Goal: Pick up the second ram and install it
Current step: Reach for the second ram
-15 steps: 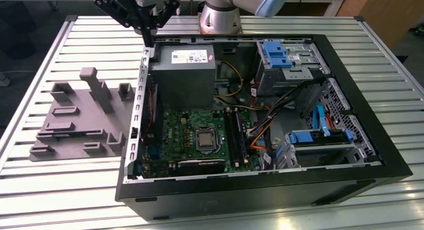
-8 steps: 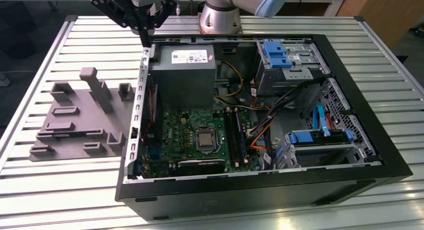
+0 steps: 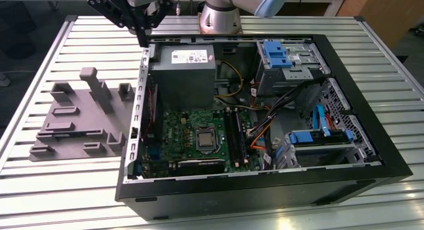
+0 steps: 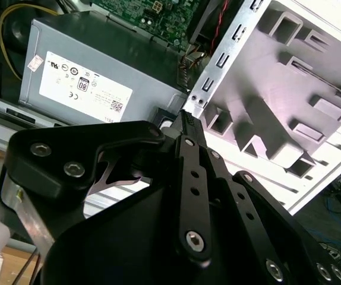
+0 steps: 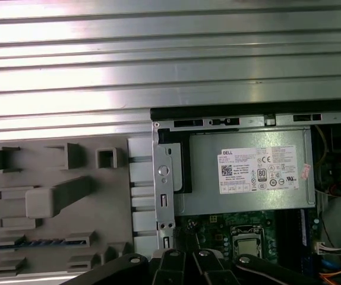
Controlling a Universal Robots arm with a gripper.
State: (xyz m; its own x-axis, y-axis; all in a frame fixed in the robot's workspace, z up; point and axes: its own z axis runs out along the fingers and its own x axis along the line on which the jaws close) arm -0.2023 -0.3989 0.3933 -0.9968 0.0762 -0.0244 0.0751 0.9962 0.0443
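Black fingers (image 4: 191, 178) close together, empty, above the computer case (image 5: 230, 111) edge. Thin, dark blue, seen edge-on, the second ram (image 5: 31, 243) lies slotted in the grey tray (image 5: 108, 205) on the bench (image 5: 158, 71).

The tray (image 3: 79, 98) is lying on the table (image 3: 53, 190), at the exterior view's left of the case (image 3: 265, 188), perhaps holding the second ram (image 5: 31, 243).

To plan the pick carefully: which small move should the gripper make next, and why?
Probably move the gripper to above the ram stick lying in a slot of the grey tray, seen in the first wrist view. The gripper, shut and empty, hovers by a corner of the computer case, so the stick is not yet under it.
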